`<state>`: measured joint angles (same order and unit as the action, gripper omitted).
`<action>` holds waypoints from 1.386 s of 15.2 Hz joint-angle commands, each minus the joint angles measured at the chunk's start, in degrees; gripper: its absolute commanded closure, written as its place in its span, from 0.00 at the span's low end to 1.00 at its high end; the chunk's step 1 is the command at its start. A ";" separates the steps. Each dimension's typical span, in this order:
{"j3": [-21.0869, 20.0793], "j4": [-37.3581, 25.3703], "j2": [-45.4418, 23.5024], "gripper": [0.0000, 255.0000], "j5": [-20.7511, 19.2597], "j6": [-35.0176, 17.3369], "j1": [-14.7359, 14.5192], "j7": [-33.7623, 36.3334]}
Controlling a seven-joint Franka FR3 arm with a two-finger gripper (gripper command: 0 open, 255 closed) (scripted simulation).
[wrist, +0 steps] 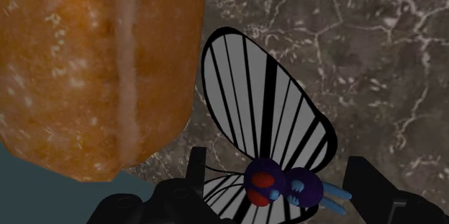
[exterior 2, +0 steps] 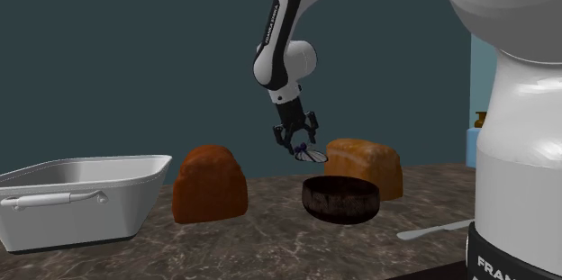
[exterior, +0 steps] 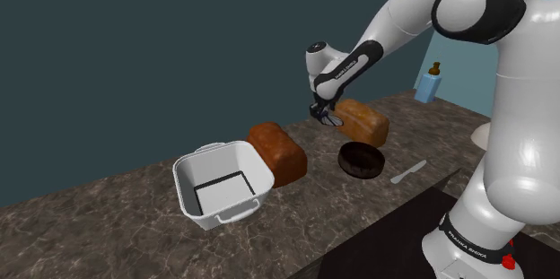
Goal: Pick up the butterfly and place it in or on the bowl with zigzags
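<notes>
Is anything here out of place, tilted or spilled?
Nothing stands out. The darker loaf, lighter loaf, dark bowl and white tub sit upright on the counter; the pincer holds the butterfly above it.

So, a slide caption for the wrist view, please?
Pincer clasping the white-winged butterfly above the marbled counter, beside an orange-brown loaf.

Clearance list, for you:
- Your gripper [exterior: 325, 116], clamped on butterfly [wrist: 266, 114]: hangs in open air above counter [exterior: 108, 223].
- Light loaf [exterior: 363, 122]: tall obstacle, just beside gripper.
- Dark bowl [exterior: 362, 159]: mouth unobstructed, in front of light loaf.
- Dark loaf [exterior: 276, 152]: blocks shoulder view's left; gap between loaves open.
- Knife [exterior: 408, 172]: flat, low, near bowl.
- White tub [exterior: 222, 183]: well apart.
</notes>
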<state>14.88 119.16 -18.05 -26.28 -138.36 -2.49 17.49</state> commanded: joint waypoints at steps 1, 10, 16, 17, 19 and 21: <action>-0.03 -0.17 1.19 1.00 0.22 1.28 0.00 -0.64; -0.12 1.30 6.96 1.00 0.10 5.55 -0.60 -1.65; -0.17 16.44 19.37 1.00 -5.31 4.31 -2.05 4.09; -0.32 18.80 21.48 1.00 -6.12 4.34 -2.16 4.99; -0.72 23.40 25.77 1.00 -7.57 4.61 -2.29 6.69; -1.28 27.87 30.19 1.00 -8.75 5.13 -2.31 8.20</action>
<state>13.86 144.27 9.47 -34.23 -133.45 -4.81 24.80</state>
